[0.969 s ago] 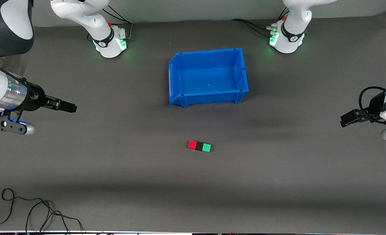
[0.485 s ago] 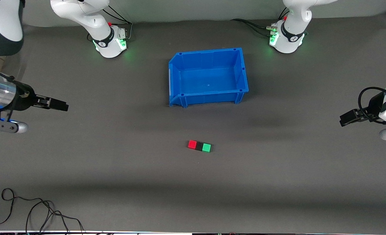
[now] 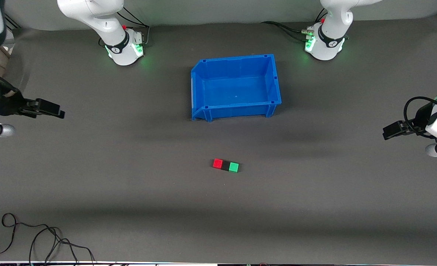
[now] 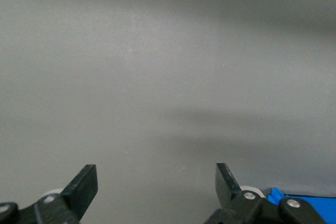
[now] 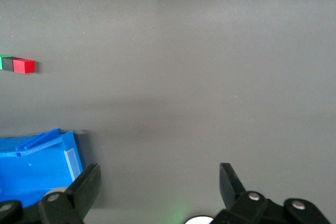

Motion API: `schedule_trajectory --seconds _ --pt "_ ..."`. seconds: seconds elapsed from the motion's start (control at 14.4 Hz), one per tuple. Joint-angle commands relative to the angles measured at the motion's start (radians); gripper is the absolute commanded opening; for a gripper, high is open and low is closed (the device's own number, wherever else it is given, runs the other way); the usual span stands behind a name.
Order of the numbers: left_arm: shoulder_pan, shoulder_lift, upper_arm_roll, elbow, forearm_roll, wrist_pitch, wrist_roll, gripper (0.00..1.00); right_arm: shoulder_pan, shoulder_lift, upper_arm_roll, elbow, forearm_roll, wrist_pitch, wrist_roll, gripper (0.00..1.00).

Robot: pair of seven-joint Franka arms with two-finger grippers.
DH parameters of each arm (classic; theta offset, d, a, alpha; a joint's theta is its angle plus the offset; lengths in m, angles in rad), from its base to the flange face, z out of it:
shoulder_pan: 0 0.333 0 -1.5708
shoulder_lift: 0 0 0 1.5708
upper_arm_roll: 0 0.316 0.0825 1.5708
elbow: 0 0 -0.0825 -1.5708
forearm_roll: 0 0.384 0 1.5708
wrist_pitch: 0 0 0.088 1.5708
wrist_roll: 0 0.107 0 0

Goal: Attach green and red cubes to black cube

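red cube (image 3: 217, 163), black cube (image 3: 225, 165) and green cube (image 3: 234, 167) lay joined in a row at frame centre; left gripper (image 3: 391, 130) at right edge, right gripper (image 3: 50, 108) at left edge, fingers open and empty, about equally distant.

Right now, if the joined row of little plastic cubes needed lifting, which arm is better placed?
Neither clearly: the red, black and green cube row lies about midway. Left gripper and right gripper both hang open at their own table ends.
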Motion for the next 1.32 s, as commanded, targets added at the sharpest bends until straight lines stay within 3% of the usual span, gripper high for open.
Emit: schedule_trajectory --seconds 0.0,0.14,0.35,0.62,1.25 --pt "0.001 -0.013 0.003 -0.021 -0.003 -0.005 0.036 1.00 -0.019 -0.055 0.029 -0.044 -0.016 0.039 -0.030 1.00" --pt "0.002 -0.024 0.004 -0.027 -0.003 -0.002 0.074 1.00 -0.019 -0.071 0.029 -0.071 -0.043 0.041 -0.031 1.00" --pt "0.042 -0.037 0.004 -0.027 -0.003 -0.010 0.154 1.00 -0.018 -0.143 0.029 -0.200 -0.071 0.120 -0.039 1.00" --pt "0.042 -0.028 0.004 -0.024 -0.019 -0.013 0.136 1.00 -0.013 -0.097 0.029 -0.117 -0.074 0.125 -0.033 1.00" --pt "0.033 -0.013 0.003 -0.007 -0.018 -0.064 0.075 1.00 -0.008 -0.080 0.029 -0.060 -0.071 0.114 -0.020 1.00"
